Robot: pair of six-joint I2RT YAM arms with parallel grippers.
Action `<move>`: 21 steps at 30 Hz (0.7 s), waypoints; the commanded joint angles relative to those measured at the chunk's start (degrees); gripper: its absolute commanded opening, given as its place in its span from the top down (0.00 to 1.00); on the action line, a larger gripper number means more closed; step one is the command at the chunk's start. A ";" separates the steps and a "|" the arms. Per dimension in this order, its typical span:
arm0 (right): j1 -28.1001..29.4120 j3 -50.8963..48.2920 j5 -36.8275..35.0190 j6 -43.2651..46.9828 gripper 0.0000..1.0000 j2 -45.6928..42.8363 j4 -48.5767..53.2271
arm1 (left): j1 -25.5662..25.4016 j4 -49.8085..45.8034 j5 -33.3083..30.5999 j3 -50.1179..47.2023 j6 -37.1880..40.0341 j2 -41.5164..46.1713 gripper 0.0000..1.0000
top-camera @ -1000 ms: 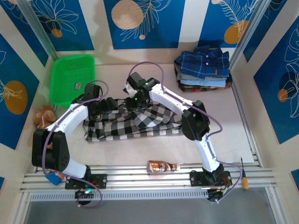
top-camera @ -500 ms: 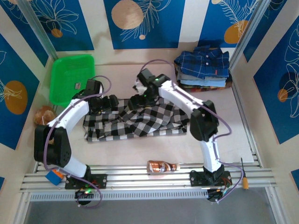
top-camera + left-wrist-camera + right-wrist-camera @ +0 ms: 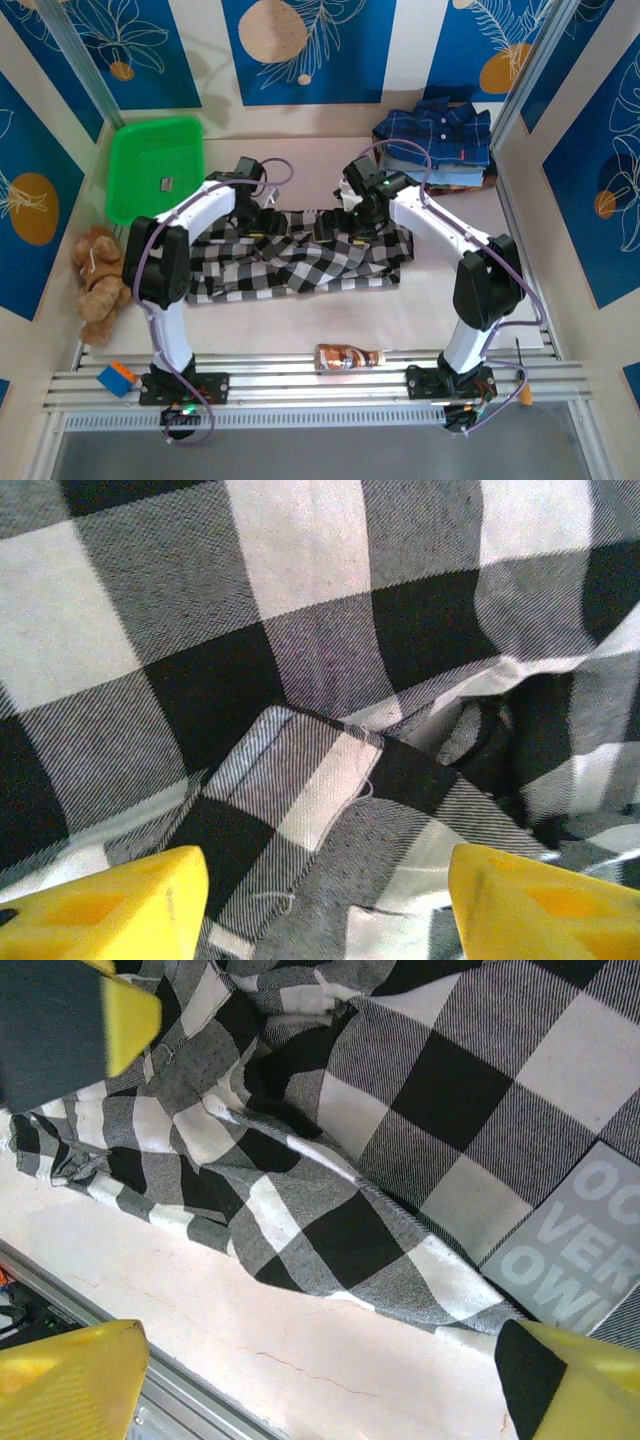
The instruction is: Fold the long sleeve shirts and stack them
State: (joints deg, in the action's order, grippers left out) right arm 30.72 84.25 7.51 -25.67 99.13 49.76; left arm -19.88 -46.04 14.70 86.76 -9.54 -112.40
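Observation:
A black-and-white checked long sleeve shirt (image 3: 300, 258) lies rumpled and spread across the middle of the table. My left gripper (image 3: 266, 214) hovers over its back left part. In the left wrist view that gripper (image 3: 325, 912) is open, both yellow fingertips (image 3: 110, 910) apart above a cuff fold (image 3: 300, 780). My right gripper (image 3: 336, 224) hovers over the shirt's back middle. It (image 3: 320, 1380) is open, holding nothing. A stack of folded plaid shirts (image 3: 435, 148), navy one on top, sits at the back right.
A green basket (image 3: 155, 166) stands at the back left. A brown plush toy (image 3: 97, 272) lies by the left wall. A brown bottle (image 3: 348, 355) lies at the near edge, a blue-orange block (image 3: 117, 376) at the near left, and a screwdriver (image 3: 522, 380) at the near right.
The right gripper let go of the shirt, opened and moved right. The left gripper slid right along the shirt's back edge, its jaws narrowing a little. The shirt shifted slightly right.

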 commanded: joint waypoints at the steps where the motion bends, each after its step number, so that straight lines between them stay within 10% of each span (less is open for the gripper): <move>1: -0.39 -1.20 1.53 -0.72 0.09 -2.89 -1.06 | -0.07 -5.21 -2.80 2.33 4.25 -2.13 0.37; 21: -0.81 -0.92 1.52 0.01 0.10 -3.60 -0.58 | -2.13 -1.89 -5.25 2.54 6.29 -7.00 0.48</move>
State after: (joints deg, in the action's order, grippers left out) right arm 30.28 82.52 7.77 -25.65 97.58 48.62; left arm -21.04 -48.25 8.75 87.94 -4.03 -118.96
